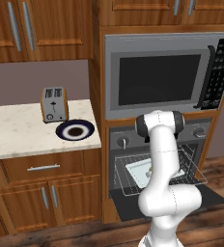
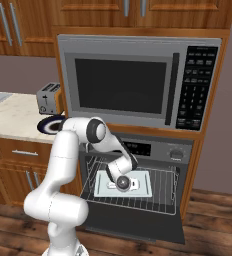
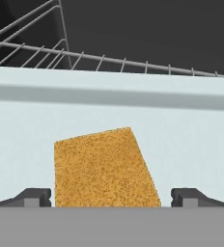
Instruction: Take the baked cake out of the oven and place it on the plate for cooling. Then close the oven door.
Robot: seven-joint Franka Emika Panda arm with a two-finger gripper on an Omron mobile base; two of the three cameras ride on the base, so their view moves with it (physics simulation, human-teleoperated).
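Gripper (image 3: 111,197) wide open, holding nothing; cake (image 3: 104,169) directly between the fingertips, on the tray (image 3: 191,144) just ahead. Closing off-centre could push the cake sideways.

Left base view looks forward and down from behind-left of the gripper (image 2: 134,184), far back, arm blocking it. Right base view, behind-right, same distance; both share oven (image 1: 155,159), microwave (image 1: 162,77), toaster (image 1: 54,103), plate (image 1: 75,130). Hand view looks along fingertips (image 3: 34,197), very close over baking tray (image 3: 181,144) and baked cake (image 3: 102,169).
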